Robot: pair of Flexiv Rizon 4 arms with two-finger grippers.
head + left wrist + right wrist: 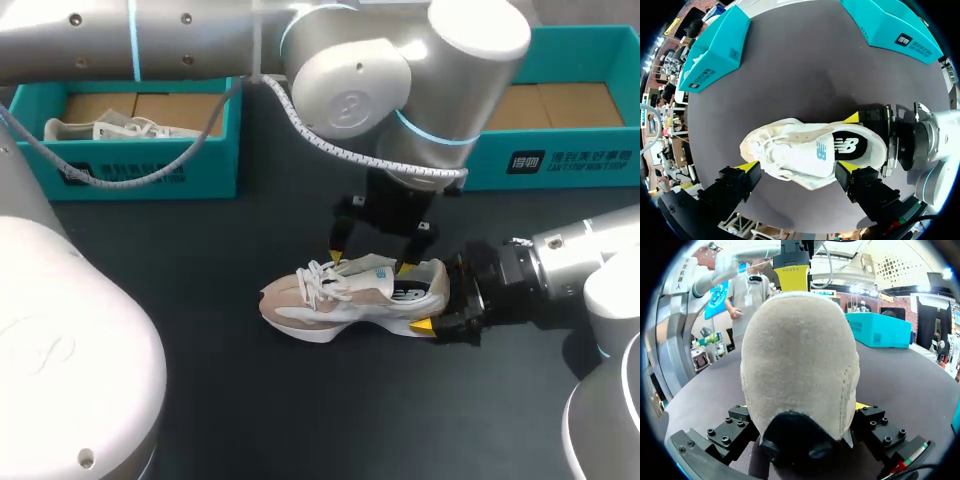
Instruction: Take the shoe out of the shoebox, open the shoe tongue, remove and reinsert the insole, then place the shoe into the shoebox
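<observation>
Beige-white sneaker [350, 298] upright on its sole, mid-table, toe pointing left. Open teal shoebox [560, 160] behind-right, well apart.

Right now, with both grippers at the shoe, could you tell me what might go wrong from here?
The right gripper holds the shoe only at its heel, so a pull on the tongue could twist it loose. The left gripper hangs open over the loose laces and may snag them. The two grippers sit close together and could collide.
</observation>
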